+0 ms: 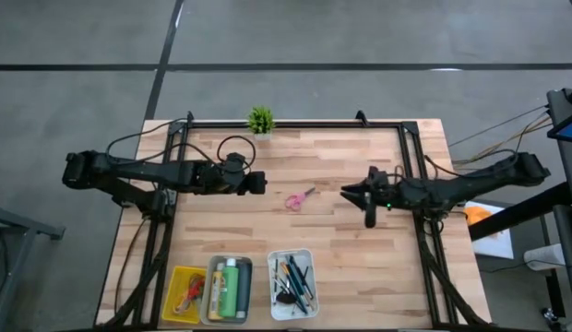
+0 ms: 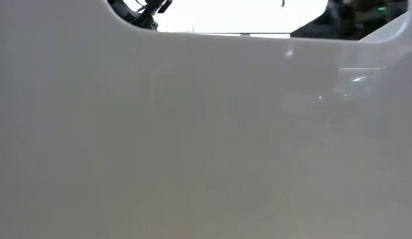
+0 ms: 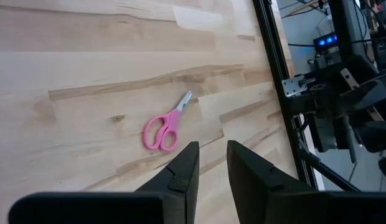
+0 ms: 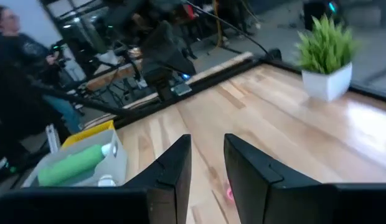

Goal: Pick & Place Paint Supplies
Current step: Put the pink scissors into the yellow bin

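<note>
- With one pair of pink scissors (image 1: 300, 198) left loose on the wooden table (image 1: 341, 267), lying flat and bare near mid-table, well apart from the three trays along the near edge.
- Left gripper (image 1: 256, 183) poised just off the handle side of the scissors, fingers (image 3: 183, 171) parted by a narrow gap, nothing between them.
- Right gripper (image 1: 370, 218) hanging on the blade side of the scissors, farther off, fingers (image 4: 174, 168) likewise parted slightly and empty.
- Long axis of the scissors running slantwise: pink handles toward the left gripper and the trays, blade tip toward the right arm and the far edge.
- Judged the nearer of the two: the left gripper, with the handles pointing its way; likely needs a short reach forward and a turn of the wrist to close across the axis.
- Already stowed, well away from the scissors: a green bottle (image 1: 231, 288) in the grey tray (image 1: 212, 304), brushes and pencils (image 1: 293, 281) in the white tray (image 1: 272, 304), orange-handled scissors (image 1: 192, 293) in the yellow tray (image 1: 180, 314).
</note>
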You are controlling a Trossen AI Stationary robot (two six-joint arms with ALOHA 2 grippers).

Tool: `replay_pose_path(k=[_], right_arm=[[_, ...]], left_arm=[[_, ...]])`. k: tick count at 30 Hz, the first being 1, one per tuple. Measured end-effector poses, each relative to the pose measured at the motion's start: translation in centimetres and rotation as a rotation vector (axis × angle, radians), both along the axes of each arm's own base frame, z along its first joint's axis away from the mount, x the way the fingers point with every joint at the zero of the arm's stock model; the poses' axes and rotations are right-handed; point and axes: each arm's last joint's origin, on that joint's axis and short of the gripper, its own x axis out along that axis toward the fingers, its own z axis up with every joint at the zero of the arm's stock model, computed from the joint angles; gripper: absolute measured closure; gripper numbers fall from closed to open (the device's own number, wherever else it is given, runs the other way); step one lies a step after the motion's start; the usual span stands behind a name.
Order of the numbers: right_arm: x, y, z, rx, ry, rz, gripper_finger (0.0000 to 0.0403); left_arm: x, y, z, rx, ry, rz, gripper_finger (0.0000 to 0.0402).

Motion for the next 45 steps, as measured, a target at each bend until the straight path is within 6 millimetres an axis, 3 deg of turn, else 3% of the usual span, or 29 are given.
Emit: replay_pose_path(k=[8, 21, 38, 45], right_arm=[[-3.7, 0.0, -0.1, -0.210, -0.135, 0.237, 0.0309], [-7.0, -0.7, -3.3, -0.185, -0.282, 0.211, 0.0309], [-8.3, -0.9, -3.8, -0.190, -0.284, 0.248, 0.0309], [-8.2, -0.9, -3.9, -0.031, -0.282, 0.246, 0.0309]], left_arm=[[0.0, 0.0, 0.0, 0.000, 0.000, 0.000, 0.0316], [0.0, 0.0, 0.0, 0.000, -0.001, 0.000, 0.0316], [0.0, 0.0, 0.0, 0.000, 0.001, -0.001, 0.0316], [0.0, 0.0, 0.0, 0.000, 0.001, 0.000, 0.0316]])
